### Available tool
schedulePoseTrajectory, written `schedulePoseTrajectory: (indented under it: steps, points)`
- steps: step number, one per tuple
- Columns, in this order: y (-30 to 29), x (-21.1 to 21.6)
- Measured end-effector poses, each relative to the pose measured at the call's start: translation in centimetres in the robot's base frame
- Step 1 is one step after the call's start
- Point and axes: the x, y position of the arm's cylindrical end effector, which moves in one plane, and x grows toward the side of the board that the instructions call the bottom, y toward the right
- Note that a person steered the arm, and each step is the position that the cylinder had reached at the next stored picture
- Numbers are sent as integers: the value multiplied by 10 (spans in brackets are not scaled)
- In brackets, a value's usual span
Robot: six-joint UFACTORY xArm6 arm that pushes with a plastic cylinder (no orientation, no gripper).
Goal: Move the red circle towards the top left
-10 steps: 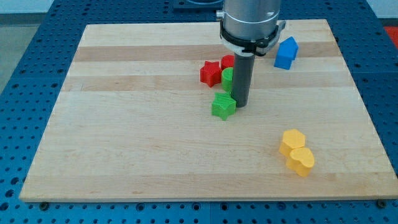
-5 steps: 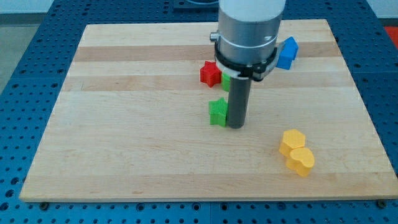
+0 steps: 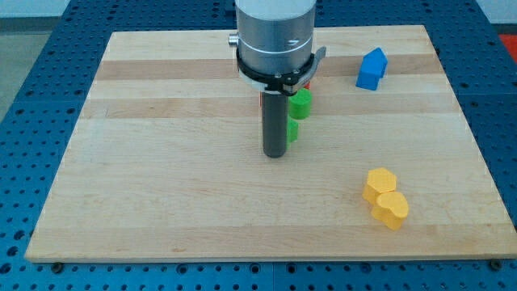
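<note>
My tip (image 3: 275, 153) rests on the wooden board (image 3: 161, 178) near its middle. The arm hides most of the red blocks: only slivers of red (image 3: 306, 82) show at the arm's left and right edges, and their shapes cannot be made out. A green round block (image 3: 300, 103) stands just right of the rod. A green star block (image 3: 292, 132) is mostly hidden behind the rod, touching or nearly touching its right side. The red star block is mostly hidden behind the rod.
Two blue blocks, a triangle and a cube, sit together at the view's upper right. Two yellow blocks, a hexagon (image 3: 379, 184) and a rounded one (image 3: 391, 209), lie together at the lower right. The blue pegboard table (image 3: 24, 97) surrounds the board.
My tip has moved toward the view's left, from the right side of the green star to its left side. The arm now covers most of the red star.
</note>
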Motion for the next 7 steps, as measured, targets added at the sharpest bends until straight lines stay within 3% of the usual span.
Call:
schedulePoseTrajectory:
  steps: [4,7]
  points:
    - [1,-36]
    - [88,-28]
